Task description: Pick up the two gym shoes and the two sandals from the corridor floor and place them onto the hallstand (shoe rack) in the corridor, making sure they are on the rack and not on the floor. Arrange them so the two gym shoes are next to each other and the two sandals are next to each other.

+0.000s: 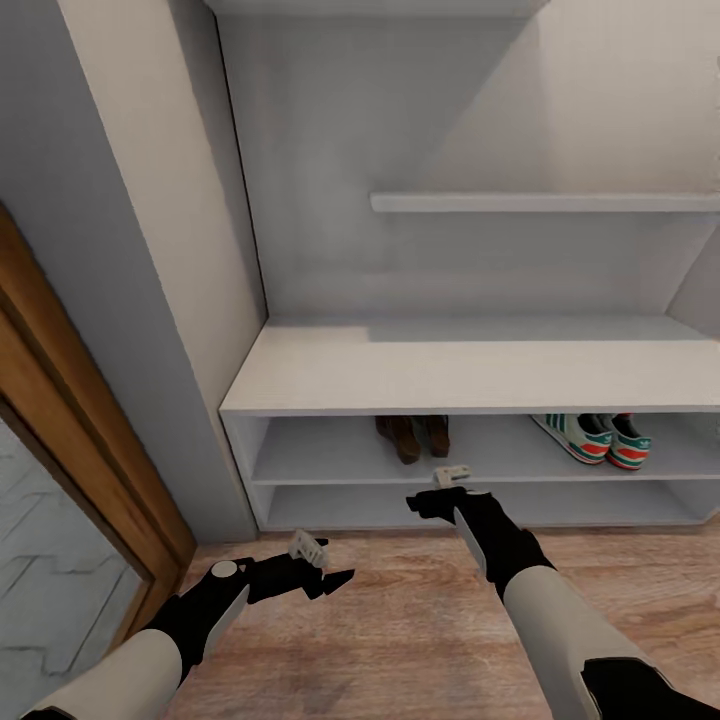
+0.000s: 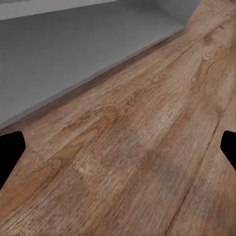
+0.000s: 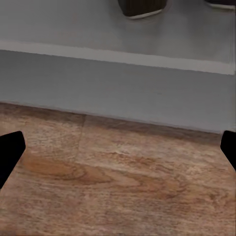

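1. Sitting on the upper of the two low shelves of the hallstand (image 1: 470, 385), the sandals (image 1: 412, 436) stood side by side toward the left, toes or heels inward I could not tell; the gym shoes (image 1: 592, 438) stood side by side toward the right, well apart from the sandals. Pairs were grouped, likely to satisfy the next-to-each-other rule.
2. No shoe showed on the corridor floor (image 1: 420, 620); judged the task near complete.
3. Right claw (image 1: 440, 500) hung low just before the lower shelf edge, fingers spread, nothing between them; right wrist view showed only shelf front and planks, with the soles of a sandal (image 3: 141, 7) above.
4. Left claw (image 1: 325, 580) hovered over bare floor, also spread and holding nothing, touching nothing seen.
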